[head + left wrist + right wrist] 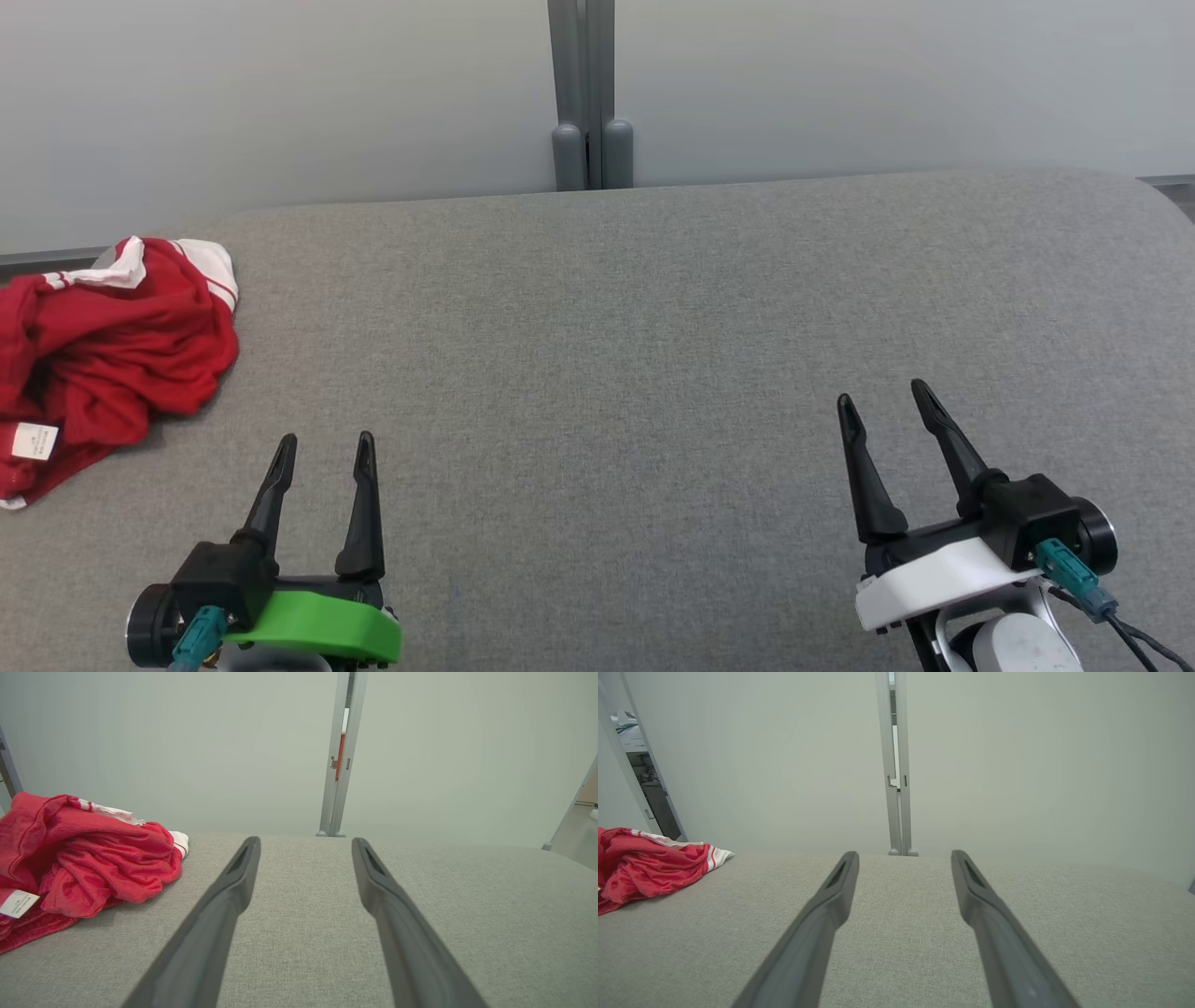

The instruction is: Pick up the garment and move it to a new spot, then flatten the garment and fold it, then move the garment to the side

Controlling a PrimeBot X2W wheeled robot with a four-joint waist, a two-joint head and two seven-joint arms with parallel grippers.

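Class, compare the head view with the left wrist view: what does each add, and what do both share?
Head view adds: the open right gripper and the green mount of the left gripper. Left wrist view adds: an orange strip between the grey posts and a slanted frame at right. Both: the red garment with its white label, the grey table, the left gripper's open fingers.
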